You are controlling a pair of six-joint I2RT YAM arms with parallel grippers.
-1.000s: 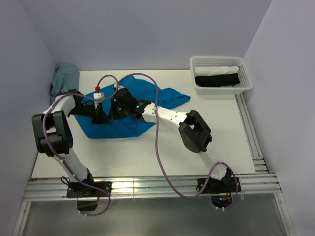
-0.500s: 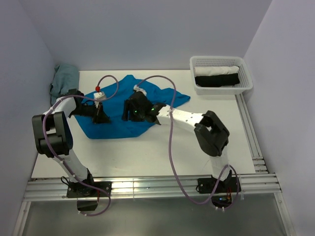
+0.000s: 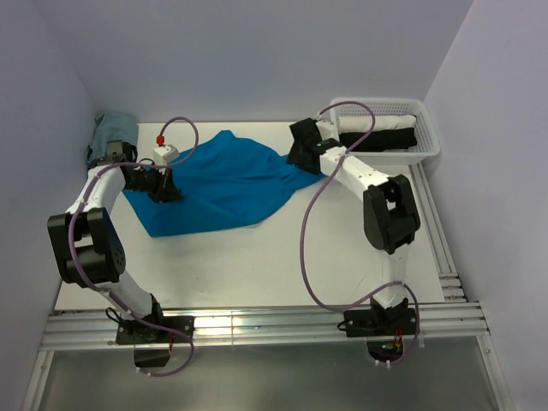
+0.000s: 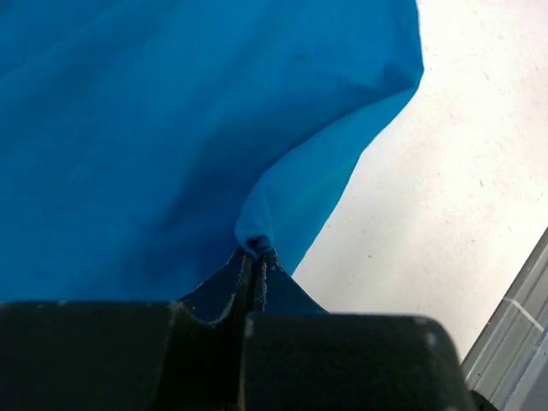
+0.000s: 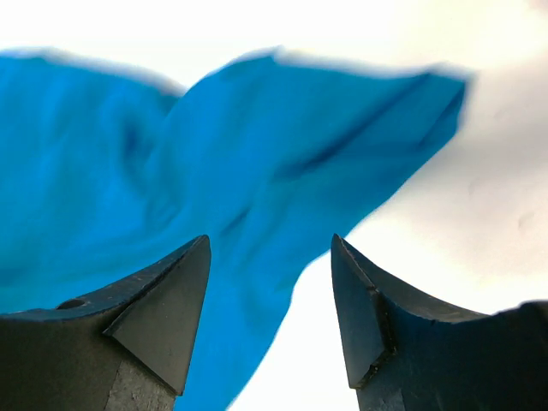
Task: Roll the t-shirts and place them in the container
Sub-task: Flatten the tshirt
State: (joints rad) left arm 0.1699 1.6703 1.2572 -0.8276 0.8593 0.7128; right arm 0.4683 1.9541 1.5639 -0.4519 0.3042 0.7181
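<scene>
A turquoise tee (image 3: 224, 181) lies spread across the far middle of the white bench (image 3: 257, 265), rumpled, its wide end toward the left and a narrower corner reaching right.

My left claw (image 4: 255, 253) is clenched on a small fold of the tee's edge. In the left wrist view both fingers press together with a nub of blue cloth pinched at their tips, and bare bench shows to the right of it.

My right claw (image 5: 270, 241) is released, its fingers partly open with blue cloth showing between them. It sits at the tee's right corner, near a white mesh basket (image 3: 387, 157). That wrist view is blurred, and I cannot tell whether the fingers touch the cloth.

The basket stands at the far right corner of the bench, holding a white roll (image 3: 377, 122) and a black roll (image 3: 377, 140) of fabric side by side. A grey-green cloth (image 3: 111, 137) is bunched in the far left corner.
</scene>
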